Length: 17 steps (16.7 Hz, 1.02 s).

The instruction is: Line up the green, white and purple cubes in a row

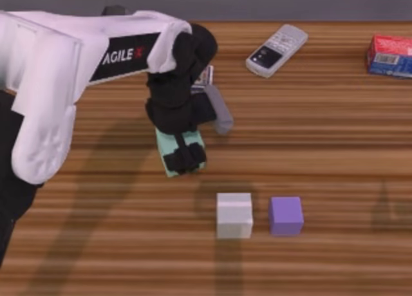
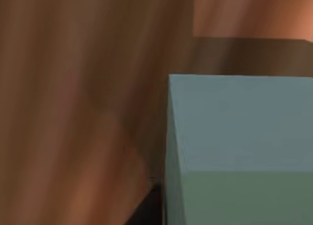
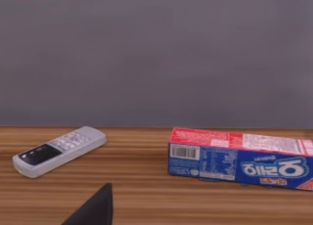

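Observation:
The pale green cube (image 1: 168,156) lies left of the table's middle, and my left gripper (image 1: 187,156) comes down over it from above, shut on it. Close up in the left wrist view, the green cube (image 2: 239,146) fills the lower right of the frame with one dark finger (image 2: 146,210) flush against its side. The white cube (image 1: 234,215) and the smaller purple cube (image 1: 286,215) stand side by side nearer the front edge, a small gap between them, to the right of the green cube. My right arm is outside the top view; my right gripper (image 3: 95,210) shows only as a dark corner.
A grey remote control (image 1: 277,49) lies at the back middle and a red-and-blue card box (image 1: 390,56) at the back right; the right wrist view shows the remote (image 3: 58,150) and the box (image 3: 239,159) too. A grey camera (image 1: 220,112) sits on my left wrist.

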Available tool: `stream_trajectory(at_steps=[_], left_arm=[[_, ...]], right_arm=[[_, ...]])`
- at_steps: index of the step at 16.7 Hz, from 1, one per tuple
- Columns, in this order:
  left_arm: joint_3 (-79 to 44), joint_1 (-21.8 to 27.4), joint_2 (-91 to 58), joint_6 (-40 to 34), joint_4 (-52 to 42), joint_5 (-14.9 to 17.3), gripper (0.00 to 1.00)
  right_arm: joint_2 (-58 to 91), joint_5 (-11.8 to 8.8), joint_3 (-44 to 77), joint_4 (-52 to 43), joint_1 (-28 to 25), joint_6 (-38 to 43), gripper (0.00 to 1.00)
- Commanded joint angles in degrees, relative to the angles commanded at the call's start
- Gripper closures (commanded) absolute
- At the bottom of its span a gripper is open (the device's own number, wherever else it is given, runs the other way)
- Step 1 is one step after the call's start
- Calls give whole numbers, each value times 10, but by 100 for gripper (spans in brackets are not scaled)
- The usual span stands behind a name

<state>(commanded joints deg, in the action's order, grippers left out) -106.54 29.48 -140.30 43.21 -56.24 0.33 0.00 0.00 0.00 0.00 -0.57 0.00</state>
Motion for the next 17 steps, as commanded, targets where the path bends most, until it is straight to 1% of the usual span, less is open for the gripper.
stream_trajectory(at_steps=[6,7,17], left_arm=[[0,0,0,0,0,0,98],[0,0,0,0,0,0,100],[-8,0,9,0,-13,1,100]], right_arm=[[0,0,0,0,0,0,0],[0,0,0,0,0,0,0],[0,0,0,0,0,0,0]])
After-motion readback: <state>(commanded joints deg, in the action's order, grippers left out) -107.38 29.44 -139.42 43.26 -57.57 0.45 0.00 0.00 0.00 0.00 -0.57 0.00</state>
